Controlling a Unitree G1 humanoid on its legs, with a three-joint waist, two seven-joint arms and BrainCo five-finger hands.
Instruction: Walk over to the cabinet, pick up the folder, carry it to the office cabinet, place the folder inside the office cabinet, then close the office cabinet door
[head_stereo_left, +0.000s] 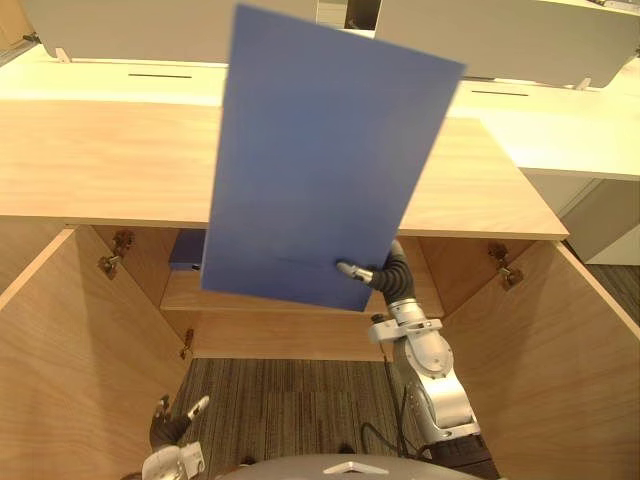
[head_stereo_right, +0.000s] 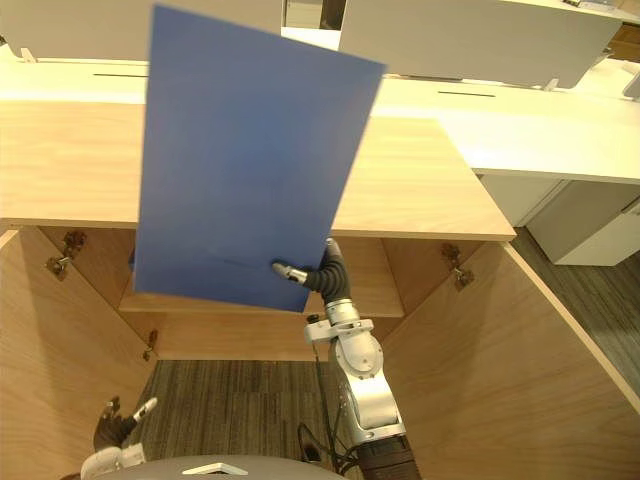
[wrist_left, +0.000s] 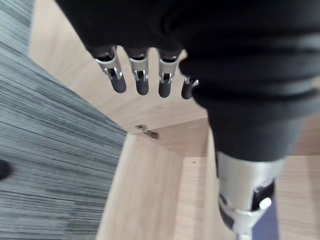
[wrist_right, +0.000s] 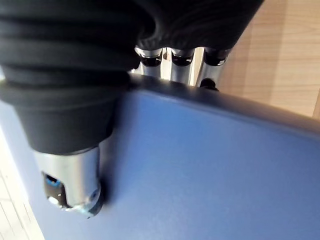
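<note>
Folder (head_stereo_left: 320, 150): a broad blue binder, held upright and a little tilted before the cabinet (head_stereo_left: 100, 170), so that part of the cabinet's top and opening is covered
Handling: it is judged light and fairly stiff, with smooth faces; a swing about a corner pinch is to be expected, so a hold nearer the middle of the lower edge would be steadier
Hold: the lower corner towards the cabinet's right door (head_stereo_left: 570, 350) is taken
Right hand (head_stereo_left: 385, 275): pinched on the folder, the thumb laid on the near face and the fingers (wrist_right: 172, 65) curled behind the edge
Right arm: raised steeply from below, in front of the cabinet's opening
Left hand (head_stereo_left: 175, 425): carried low beside the cabinet's left door (head_stereo_left: 60, 350), fingers straight and loose, nothing held
Cabinet: both doors are swung wide; a shelf (head_stereo_left: 270, 295) is seen inside
</note>
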